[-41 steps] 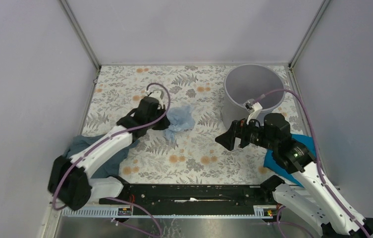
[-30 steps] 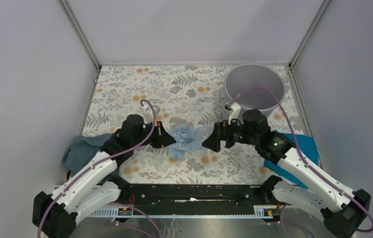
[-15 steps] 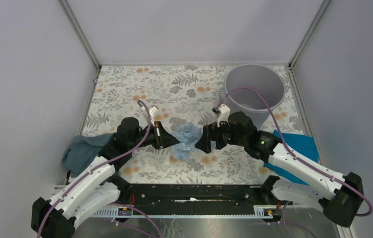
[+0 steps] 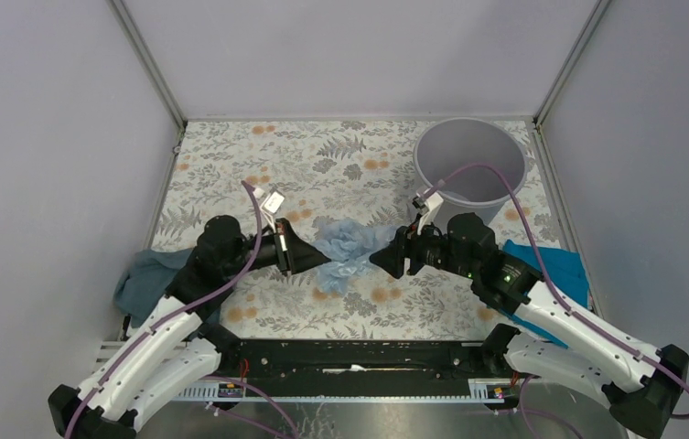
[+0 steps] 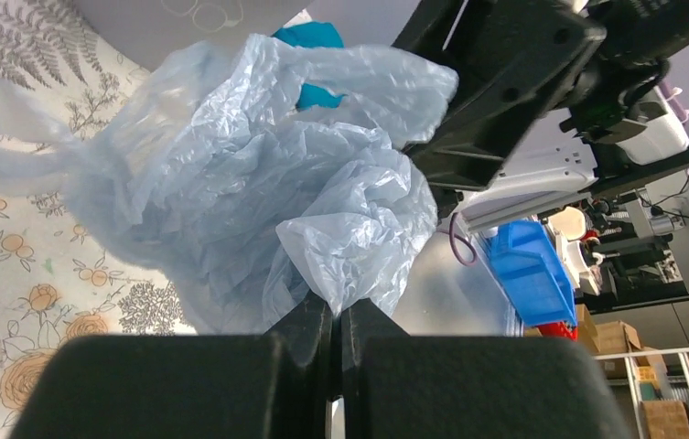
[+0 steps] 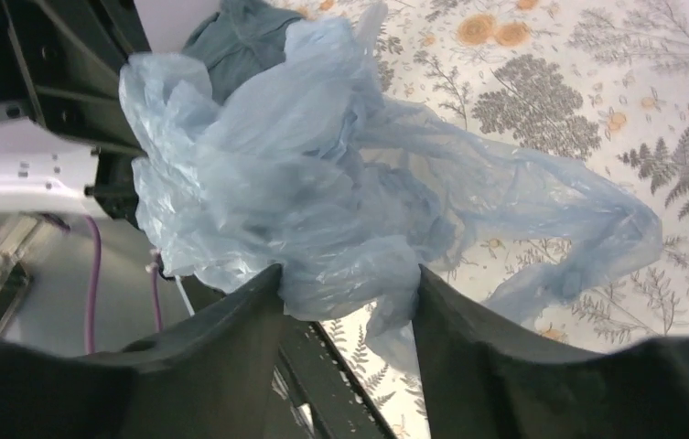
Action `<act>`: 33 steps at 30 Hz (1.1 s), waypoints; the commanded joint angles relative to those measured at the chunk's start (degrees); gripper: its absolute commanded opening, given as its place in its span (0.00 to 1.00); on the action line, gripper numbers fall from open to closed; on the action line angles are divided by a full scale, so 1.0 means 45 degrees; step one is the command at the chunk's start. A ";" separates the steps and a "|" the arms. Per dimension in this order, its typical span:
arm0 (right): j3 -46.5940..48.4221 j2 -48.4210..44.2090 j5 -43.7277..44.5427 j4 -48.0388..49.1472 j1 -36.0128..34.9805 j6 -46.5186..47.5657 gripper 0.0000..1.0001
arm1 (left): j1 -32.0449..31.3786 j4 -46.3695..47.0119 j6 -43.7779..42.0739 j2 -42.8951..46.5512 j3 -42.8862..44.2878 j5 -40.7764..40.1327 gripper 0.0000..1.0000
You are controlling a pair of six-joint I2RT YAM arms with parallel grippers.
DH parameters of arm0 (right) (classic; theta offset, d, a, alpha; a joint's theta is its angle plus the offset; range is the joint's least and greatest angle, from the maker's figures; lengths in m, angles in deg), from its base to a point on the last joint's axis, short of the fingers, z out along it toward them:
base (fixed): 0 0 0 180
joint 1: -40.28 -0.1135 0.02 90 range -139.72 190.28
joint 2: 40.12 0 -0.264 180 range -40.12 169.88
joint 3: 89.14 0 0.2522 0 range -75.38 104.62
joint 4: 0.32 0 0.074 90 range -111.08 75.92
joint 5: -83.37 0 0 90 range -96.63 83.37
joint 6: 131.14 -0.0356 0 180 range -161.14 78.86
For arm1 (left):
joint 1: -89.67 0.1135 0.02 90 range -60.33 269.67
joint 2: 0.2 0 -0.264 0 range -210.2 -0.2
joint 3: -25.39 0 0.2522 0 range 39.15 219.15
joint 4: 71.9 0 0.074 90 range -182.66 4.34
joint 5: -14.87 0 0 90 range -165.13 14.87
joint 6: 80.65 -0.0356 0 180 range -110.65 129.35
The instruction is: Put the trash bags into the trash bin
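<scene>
The pale-blue trash bag hangs crumpled between my two grippers, well above the floral table. My left gripper is shut on its left edge; in the left wrist view the film is pinched between the closed fingertips. My right gripper is closing on a wad of the bag from the right; in the right wrist view the wad fills the gap between the fingers. The light-grey trash bin stands upright at the back right, behind the right arm.
A dark teal-grey cloth lies at the left edge under the left arm. A bright blue cloth lies at the right edge under the right arm. Grey walls enclose the table on three sides.
The left gripper carried the bag from mid-table toward the front centre. The right gripper came in from the right and began closing on it. The bag is now between them.
</scene>
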 commanded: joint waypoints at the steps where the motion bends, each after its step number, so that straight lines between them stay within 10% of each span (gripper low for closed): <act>1: -0.0133 0.0187 -0.2199 0.2124 -0.0017 -0.0166 0.44 | 0.0039 0.0490 -0.0204 0.0976 0.0358 -0.0847 0.00; 4: -0.0157 0.0752 -0.3038 0.1934 -0.0014 -0.0611 0.33 | 0.0041 -0.0218 -0.1037 0.1712 0.0302 -0.3124 0.00; 7: 0.0945 0.1665 -0.3471 0.0038 -0.0011 -0.0230 0.86 | 0.0039 0.0669 -0.1218 0.2492 -0.0524 -0.4629 0.00; 9: 0.2161 0.2065 -0.2688 -0.1677 -0.0022 0.0224 0.99 | 0.0039 0.1645 -0.1277 0.2840 -0.1112 -0.5066 0.00; 23: 0.2066 0.3013 0.5408 -0.1285 -0.0017 0.1374 1.00 | 0.0039 0.1798 -0.2152 0.4412 -0.1968 -0.9562 0.00; 33: 0.2933 0.6256 1.1288 -0.0159 0.0134 0.2832 1.00 | 0.0039 0.5286 -0.2264 0.5618 -0.3741 -0.7069 0.00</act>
